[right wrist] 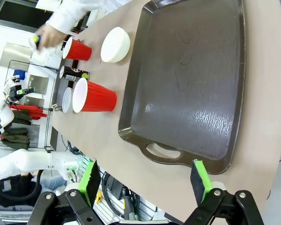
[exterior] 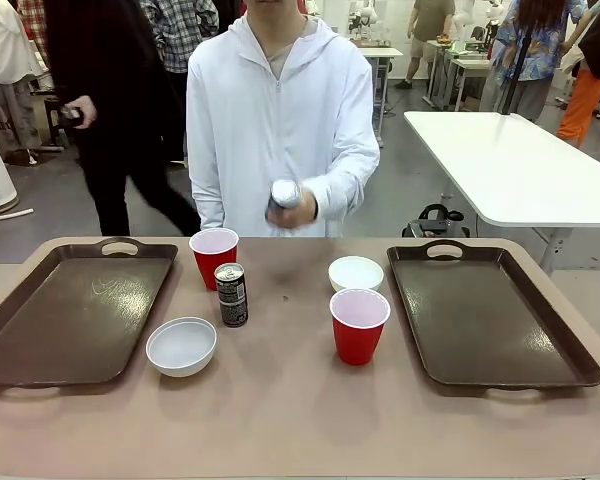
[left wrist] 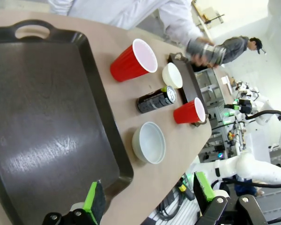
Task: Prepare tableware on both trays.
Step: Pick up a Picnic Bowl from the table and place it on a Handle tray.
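Worktop ahead of me carries two dark brown trays: the left tray on my left and the right tray on my right, each with its long sides running away from me. The tableware on the worktop stands between them, off both. The far red cup is just beside the left tray's far corner, and the standing can is upright just in front of it. The near bowl sits near that tray's inner rim. The far bowl lies close to the right tray's far corner, with the near red cup in front of it. A second can, blurred, is held in the person's hand above the worktop's far edge.

My left gripper is released, jaws spread wide and grasping nothing, short of the left tray's near inner corner. My right gripper is likewise spread and grasping nothing, short of the right tray's near handle end.
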Controlling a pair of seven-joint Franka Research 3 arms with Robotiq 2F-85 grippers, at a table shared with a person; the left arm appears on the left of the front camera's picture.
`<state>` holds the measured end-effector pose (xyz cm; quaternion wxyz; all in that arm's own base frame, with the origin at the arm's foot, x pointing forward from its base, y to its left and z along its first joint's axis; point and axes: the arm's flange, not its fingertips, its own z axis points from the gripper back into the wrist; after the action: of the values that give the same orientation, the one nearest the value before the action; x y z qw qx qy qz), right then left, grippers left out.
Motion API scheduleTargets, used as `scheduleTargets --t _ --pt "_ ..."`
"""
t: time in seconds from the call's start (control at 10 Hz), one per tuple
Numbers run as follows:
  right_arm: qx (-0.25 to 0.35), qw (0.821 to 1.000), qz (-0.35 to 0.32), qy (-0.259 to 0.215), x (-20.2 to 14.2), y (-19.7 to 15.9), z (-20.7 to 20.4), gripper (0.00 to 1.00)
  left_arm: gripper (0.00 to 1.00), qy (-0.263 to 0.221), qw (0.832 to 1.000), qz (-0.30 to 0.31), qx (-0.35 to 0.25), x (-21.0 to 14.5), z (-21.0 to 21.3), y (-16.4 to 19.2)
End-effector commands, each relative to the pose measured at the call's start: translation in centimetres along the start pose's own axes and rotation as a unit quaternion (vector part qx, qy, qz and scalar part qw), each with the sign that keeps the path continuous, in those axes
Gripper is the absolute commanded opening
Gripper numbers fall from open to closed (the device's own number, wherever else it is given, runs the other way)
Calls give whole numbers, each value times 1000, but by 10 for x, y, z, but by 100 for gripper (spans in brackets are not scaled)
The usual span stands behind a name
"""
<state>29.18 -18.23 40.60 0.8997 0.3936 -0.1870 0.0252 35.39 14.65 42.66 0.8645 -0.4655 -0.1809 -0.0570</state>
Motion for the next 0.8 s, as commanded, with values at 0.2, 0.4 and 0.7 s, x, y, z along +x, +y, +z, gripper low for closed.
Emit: scheduleTargets --t 0.2,0.4,0.7 --pt "10 1000 4 -8 1 -2 -1 100 100 -5 1000 -4 -6 1 2 1" --pt "10 1000 4 -8 1 -2 -1 100 100 9 998 -27 48 1 -5 -16" --pt "10 1000 4 -8 1 -2 -1 100 100 70 966 -113 220 13 -87 -84"
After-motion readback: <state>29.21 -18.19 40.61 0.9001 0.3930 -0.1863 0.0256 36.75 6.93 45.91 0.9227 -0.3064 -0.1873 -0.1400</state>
